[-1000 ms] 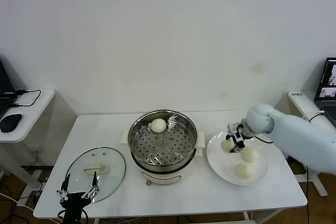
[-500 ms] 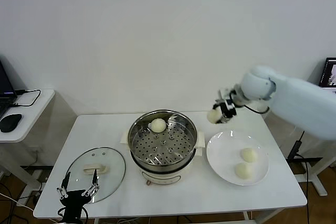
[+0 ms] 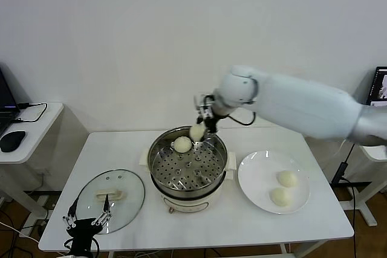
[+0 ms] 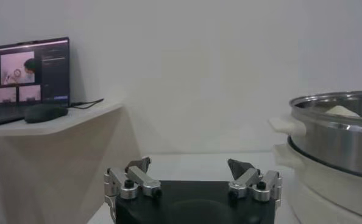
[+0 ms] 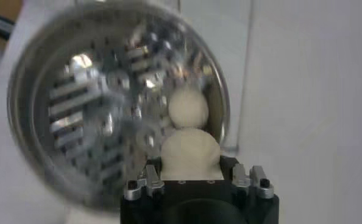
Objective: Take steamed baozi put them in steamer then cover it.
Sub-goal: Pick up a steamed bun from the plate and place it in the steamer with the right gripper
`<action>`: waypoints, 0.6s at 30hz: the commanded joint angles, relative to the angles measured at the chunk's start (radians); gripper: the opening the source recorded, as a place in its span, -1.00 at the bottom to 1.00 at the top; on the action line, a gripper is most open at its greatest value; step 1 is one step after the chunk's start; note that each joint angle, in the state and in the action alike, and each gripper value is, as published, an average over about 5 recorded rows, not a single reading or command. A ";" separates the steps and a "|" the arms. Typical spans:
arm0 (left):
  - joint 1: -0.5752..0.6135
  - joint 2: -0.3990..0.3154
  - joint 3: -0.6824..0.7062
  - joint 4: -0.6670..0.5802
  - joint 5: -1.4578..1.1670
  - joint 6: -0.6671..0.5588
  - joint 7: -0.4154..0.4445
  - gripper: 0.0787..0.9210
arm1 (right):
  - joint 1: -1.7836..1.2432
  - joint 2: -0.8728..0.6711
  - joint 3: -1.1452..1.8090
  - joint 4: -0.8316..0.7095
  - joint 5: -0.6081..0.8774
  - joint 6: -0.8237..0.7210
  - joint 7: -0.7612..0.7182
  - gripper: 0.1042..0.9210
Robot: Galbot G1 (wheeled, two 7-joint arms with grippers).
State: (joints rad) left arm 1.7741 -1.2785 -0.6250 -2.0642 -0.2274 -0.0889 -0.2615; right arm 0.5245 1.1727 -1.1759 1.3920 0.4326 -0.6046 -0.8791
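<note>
**Operator:** Where does the right arm stand?

**Technician:** You see it stretched from the robot's right across the table, forearm roughly level, wrist bent down. The right gripper point(image 3: 199, 126) hangs over the far rim of the steamer point(image 3: 188, 164), its fingers clamped on a baozi point(image 5: 191, 151). That held bun hangs above the perforated floor, close to a second bun point(image 3: 182, 144) already lying in the basket.

**Operator:** And the other buns?

**Technician:** You find two buns point(image 3: 283, 188) on the white plate point(image 3: 257, 176), just right of the steamer.

**Operator:** Left arm?

**Technician:** It sits low at the table's near edge. The left gripper point(image 4: 192, 178) has its fingers spread wide, grasping nothing, just short of the cover point(image 3: 110, 193), which lies flat on the table left of the steamer.
</note>
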 commanded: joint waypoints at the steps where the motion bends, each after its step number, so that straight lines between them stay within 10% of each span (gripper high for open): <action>1: -0.002 -0.001 -0.004 0.004 -0.002 0.001 0.001 0.77 | -0.087 0.173 -0.022 -0.063 0.072 -0.098 0.046 0.20; 18: -0.006 -0.004 -0.008 0.012 -0.006 -0.003 0.001 0.77 | -0.156 0.226 -0.019 -0.136 0.043 -0.121 0.088 0.20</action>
State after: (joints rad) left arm 1.7677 -1.2824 -0.6324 -2.0541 -0.2327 -0.0908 -0.2606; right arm 0.3981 1.3567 -1.1937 1.2851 0.4706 -0.7042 -0.8079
